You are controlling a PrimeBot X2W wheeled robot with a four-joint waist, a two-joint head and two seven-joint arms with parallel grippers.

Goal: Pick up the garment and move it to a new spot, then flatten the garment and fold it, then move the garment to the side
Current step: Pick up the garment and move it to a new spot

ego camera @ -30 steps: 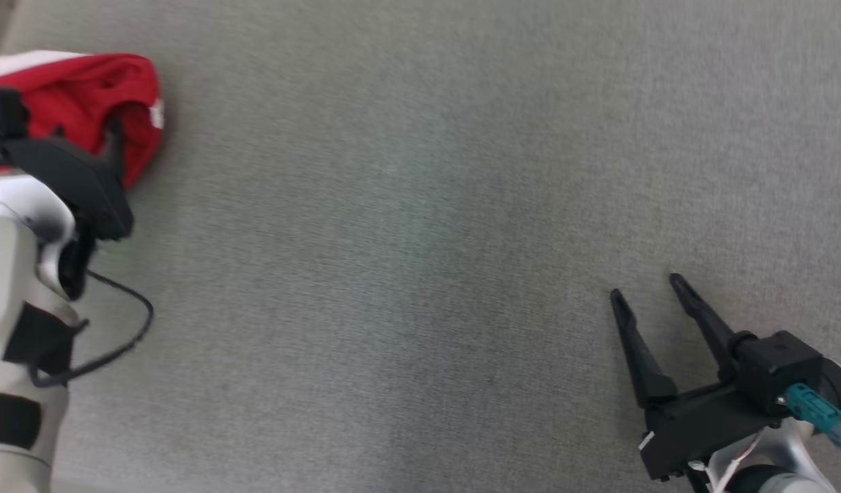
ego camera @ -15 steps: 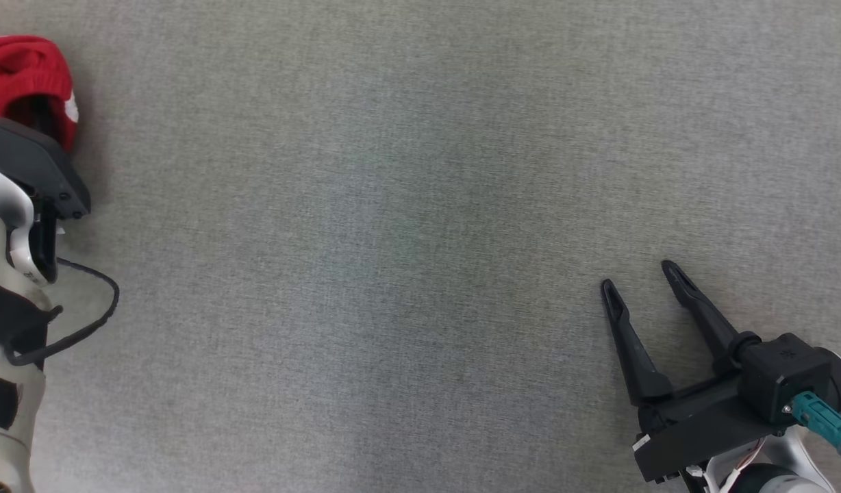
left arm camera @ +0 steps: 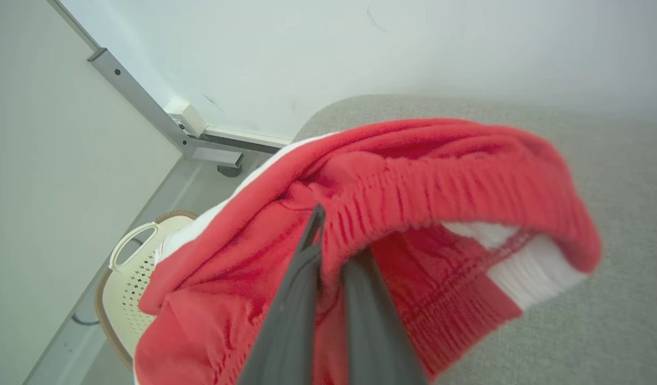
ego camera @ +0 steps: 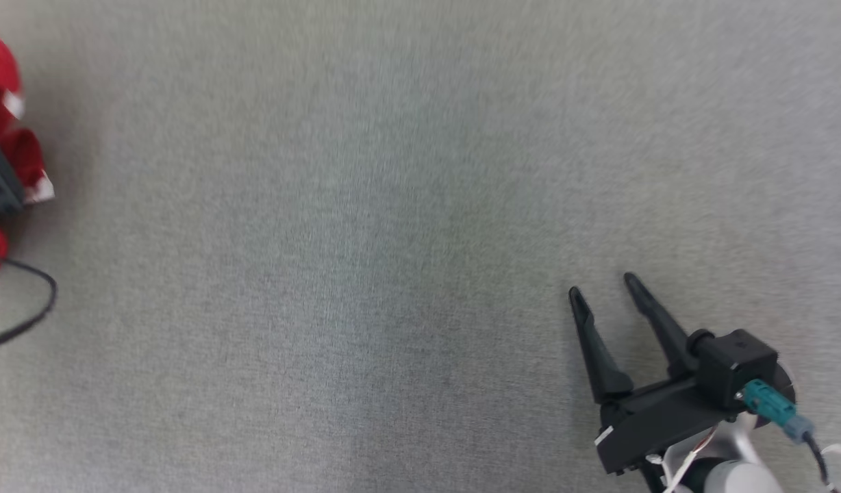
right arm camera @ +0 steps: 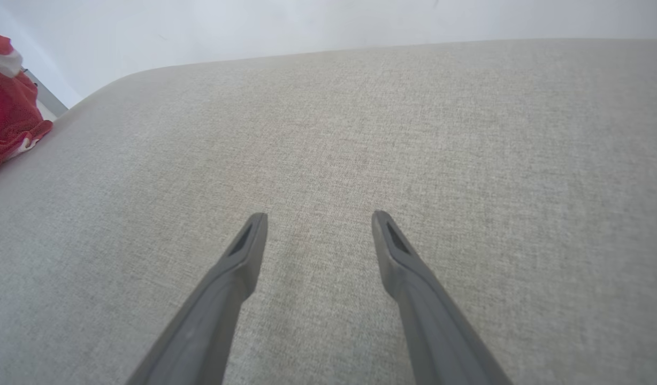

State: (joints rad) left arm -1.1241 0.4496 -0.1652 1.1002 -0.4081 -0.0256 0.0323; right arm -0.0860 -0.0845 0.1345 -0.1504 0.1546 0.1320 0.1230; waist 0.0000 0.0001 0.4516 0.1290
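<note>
- Garment (left arm camera: 441,176): red cloth with a gathered elastic band and white trim, bunched in the centre of the left wrist view. It drapes over and around the tips of the left gripper (left arm camera: 334,251).
- Left fingers (left arm camera: 291,321): drawn close together, with the red gathered band pinched between them. One tip shows against the cloth, and the other is buried under a fold.
- In the head view the garment (ego camera: 20,157) is a small red and white bundle at the far left edge, in the upper half of the frame. A dark cable (ego camera: 33,311) loops just below it.
- In the right wrist view the garment (right arm camera: 7,117) sits at the far left edge, beside the rounded corner of the worktop (right arm camera: 414,133). I cannot tell whether it touches that surface.
- Worktop: covered in plain grey woven fabric, blurred in the head view.
- Right gripper (ego camera: 602,287): at the lower right of the head view, well apart from the garment. Its fingers (right arm camera: 227,278) are spread wide with nothing between them, and bare grey fabric shows in the gap.
- Basket (left arm camera: 128,262): cream, perforated, with a handle slot. It stands on the floor at the lower left of the left wrist view, partly hidden behind the red cloth.
- Metal rail (left arm camera: 136,96): runs along the foot of the pale wall (left arm camera: 414,43) at the upper left of that view.
</note>
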